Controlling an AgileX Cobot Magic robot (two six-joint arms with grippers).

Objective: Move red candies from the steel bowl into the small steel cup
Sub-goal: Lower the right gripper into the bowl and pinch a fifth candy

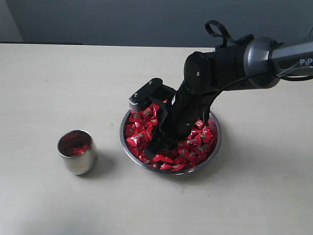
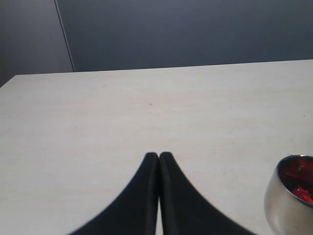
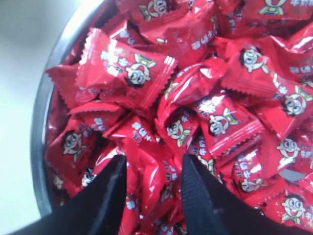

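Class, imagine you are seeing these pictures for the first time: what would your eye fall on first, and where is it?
The heap of shiny red candies filling the steel bowl at mid-table leaps out first, with the black right gripper plunged into it, jaws apart. Next comes the small steel cup to the bowl's left in the exterior view, red showing inside.

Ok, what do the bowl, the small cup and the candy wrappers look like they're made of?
Bowl: polished metal, likely steel; thin, bright reflective rim. Small cup: same shiny metal; smooth, gleaming wall. Candy wrappers: glossy red film, probably plastic; crimped zigzag ends, sharp highlights.
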